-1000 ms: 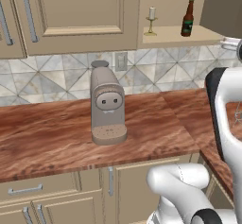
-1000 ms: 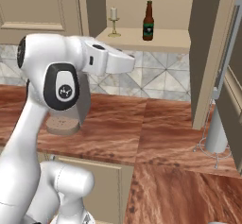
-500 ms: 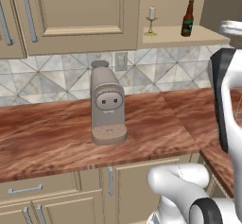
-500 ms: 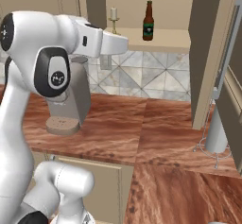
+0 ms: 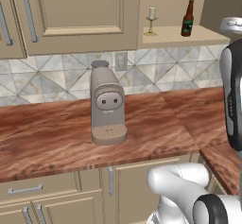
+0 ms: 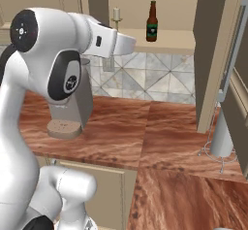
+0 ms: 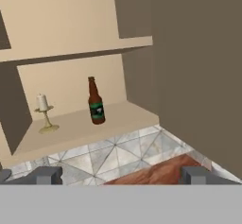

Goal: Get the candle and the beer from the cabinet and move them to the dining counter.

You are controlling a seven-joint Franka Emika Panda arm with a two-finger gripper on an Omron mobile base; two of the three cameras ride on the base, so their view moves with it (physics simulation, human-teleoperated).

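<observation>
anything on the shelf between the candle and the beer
No. The candle and the beer stand apart on the cabinet shelf, and the stretch of shelf between them is bare, as seen in the hand view and both base views.

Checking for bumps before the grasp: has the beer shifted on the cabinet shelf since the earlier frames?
No. The beer stands upright on the cabinet shelf, right of the candle, as before.

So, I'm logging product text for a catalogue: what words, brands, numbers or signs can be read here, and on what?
Beer: green label with a pale mark, too small and blurred to read.
Candle: no text.
Coffee machine: no lettering, just two round dials.
Cabinet, wall outlet: no text.
Nothing legible anywhere.
</observation>
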